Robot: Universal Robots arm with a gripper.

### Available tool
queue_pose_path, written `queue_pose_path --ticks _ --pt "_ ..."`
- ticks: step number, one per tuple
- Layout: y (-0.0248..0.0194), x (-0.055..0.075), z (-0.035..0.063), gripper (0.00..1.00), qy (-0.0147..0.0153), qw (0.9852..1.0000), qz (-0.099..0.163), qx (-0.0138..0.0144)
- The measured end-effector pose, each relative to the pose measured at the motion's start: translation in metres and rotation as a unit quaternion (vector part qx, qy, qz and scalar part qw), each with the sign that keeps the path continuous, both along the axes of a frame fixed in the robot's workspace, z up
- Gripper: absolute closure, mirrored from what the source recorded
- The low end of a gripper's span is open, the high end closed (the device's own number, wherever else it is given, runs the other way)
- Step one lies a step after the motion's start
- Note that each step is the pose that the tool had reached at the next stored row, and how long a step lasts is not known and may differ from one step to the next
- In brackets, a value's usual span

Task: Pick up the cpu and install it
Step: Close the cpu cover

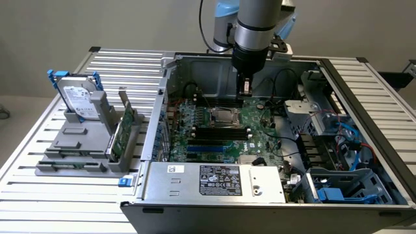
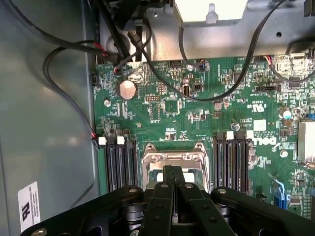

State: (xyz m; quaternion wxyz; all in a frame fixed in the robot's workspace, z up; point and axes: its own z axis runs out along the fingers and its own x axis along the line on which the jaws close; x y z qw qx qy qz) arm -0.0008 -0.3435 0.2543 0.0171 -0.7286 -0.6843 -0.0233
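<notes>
Worktop: slatted metal worktop (image 1: 39, 204) carrying everything I can see
Computer case: open computer case (image 1: 260, 219) on the worktop, with the arm reaching down into it from above
Parts holder: grey holder (image 1: 78, 141) towards the exterior view's left, well apart from the case; the hard drive (image 1: 79, 100) and green card (image 1: 123, 131) stand upright in it
Motherboard: green motherboard (image 1: 260, 131) lying flat in the case, black cables (image 2: 162, 78) looping across its far part
Socket: silvery socket frame (image 2: 172, 158) between the banks of memory slots
Hand: hand (image 2: 173, 172) with its fingers pressed together and nothing between them, hanging above the board, to the right of the socket in the exterior view; the tips do not touch it
Cpu: cpu (image 1: 224, 116) lying flat inside the socket frame, silvery top up
Step in hand: I judge the carrying is done and this is the seating of the chip
What a move calls for: a light, straight, vertical action; sideways drag could shift the chip, and the cables sit near
</notes>
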Motion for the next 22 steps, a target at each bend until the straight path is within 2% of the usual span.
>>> queue_pose_path --ticks 3,9,11,13,14,16,22 --pt "0.0001 -0.007 0.0000 0.89 0.0016 1.0000 0.000 -0.0001" --pt "0.0001 -0.028 -0.0002 0.89 0.0019 1.0000 0.000 -0.0001" --pt "0.0001 -0.041 -0.0013 0.89 0.0019 1.0000 0.000 0.0000" --pt "0.0001 -0.058 -0.0068 0.89 0.0019 1.0000 0.000 -0.0001" --pt "0.0000 -0.061 -0.0087 0.89 0.0020 1.0000 0.000 -0.0001" --pt "-0.0001 -0.066 -0.0124 0.89 0.0019 1.0000 0.001 0.0000" --pt "-0.0005 -0.068 -0.0233 0.89 0.0019 1.0000 0.007 0.0000"
